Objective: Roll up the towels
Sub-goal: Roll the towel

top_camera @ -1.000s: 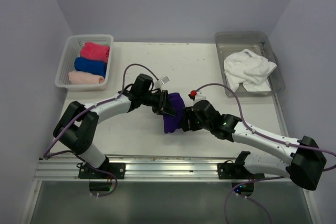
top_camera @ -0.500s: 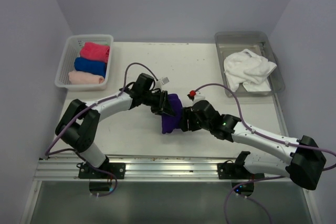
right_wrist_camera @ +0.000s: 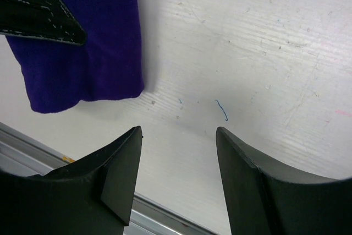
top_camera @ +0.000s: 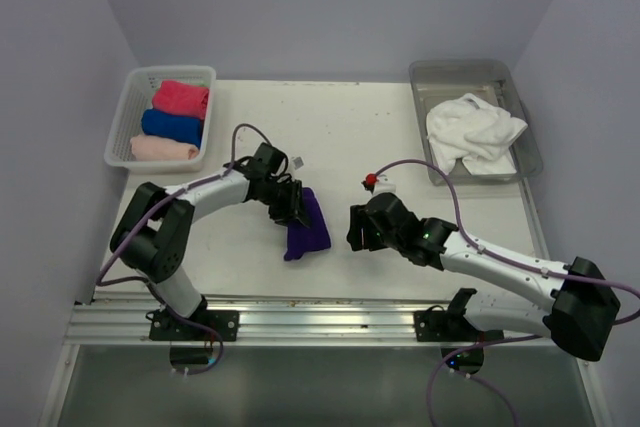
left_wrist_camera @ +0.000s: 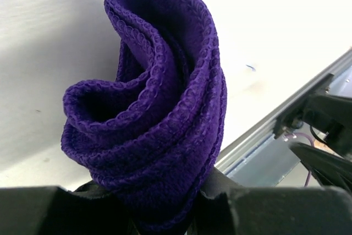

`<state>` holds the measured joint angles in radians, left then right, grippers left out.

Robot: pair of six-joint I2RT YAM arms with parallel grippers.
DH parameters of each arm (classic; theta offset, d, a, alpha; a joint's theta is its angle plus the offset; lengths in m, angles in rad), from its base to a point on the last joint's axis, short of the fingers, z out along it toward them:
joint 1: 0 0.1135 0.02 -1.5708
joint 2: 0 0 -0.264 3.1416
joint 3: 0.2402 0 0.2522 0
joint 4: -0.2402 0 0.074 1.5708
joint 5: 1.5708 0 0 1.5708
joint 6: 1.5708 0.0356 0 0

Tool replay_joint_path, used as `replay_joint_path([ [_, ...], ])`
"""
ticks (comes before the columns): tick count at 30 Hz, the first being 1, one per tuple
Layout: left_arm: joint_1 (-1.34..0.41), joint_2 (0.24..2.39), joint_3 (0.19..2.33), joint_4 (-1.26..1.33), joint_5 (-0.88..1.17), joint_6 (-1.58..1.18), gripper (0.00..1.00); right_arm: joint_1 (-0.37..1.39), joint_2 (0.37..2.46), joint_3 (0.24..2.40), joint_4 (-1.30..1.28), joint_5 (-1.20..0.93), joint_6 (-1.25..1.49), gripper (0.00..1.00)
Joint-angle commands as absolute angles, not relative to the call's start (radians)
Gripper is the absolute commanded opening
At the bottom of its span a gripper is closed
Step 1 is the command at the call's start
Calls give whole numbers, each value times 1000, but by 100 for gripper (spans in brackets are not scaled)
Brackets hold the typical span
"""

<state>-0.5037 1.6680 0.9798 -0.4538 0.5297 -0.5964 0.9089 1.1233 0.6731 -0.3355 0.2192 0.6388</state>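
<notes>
The left claw (top_camera: 292,209) is clamped on one end of a deep purple soft cloth towel (left_wrist_camera: 154,108). In the left wrist view the cloth sits in loose, layered coils between the two black fingers, a rough roll whose folds fan apart at the far end. From above, this towel lies near the middle of the white table (top_camera: 350,127), a little left of centre and towards the near edge. Its free end points at the near rail.

The right claw (right_wrist_camera: 179,138) hangs just to the right of the purple towel, apart from it. Its jaws are spread wide with nothing between them, only bare scratched table beneath. In the right wrist view the towel's corner shows at the upper left, clear of both fingers.

At the far left stands a white plastic lattice basket (top_camera: 118,137) holding three rolled towels in a row: a hot pink one (top_camera: 182,98) farthest, a blue one (top_camera: 172,127) in the middle, a pale pink one (top_camera: 163,149) nearest. At the far right, a grey plastic basket (top_camera: 425,77) holds a crumpled white towel (top_camera: 472,132).
</notes>
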Motion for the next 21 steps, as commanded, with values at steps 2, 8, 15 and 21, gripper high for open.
replay_joint_path([
  [2, -489, 1739, 976, -448, 515, -555, 29, 910, 1114, 696, -350, 253, 661, 60],
  [8, -489, 1775, 1040, -506, 445, -537, 66, 908, 1086, 673, -353, 252, 678, 61],
  [15, -489, 1625, 1127, -643, 270, -561, 81, 910, 1103, 684, -334, 258, 673, 61],
  [21, -489, 1513, 1062, -653, 238, -658, 66, 908, 1328, 811, -350, 249, 661, 38],
])
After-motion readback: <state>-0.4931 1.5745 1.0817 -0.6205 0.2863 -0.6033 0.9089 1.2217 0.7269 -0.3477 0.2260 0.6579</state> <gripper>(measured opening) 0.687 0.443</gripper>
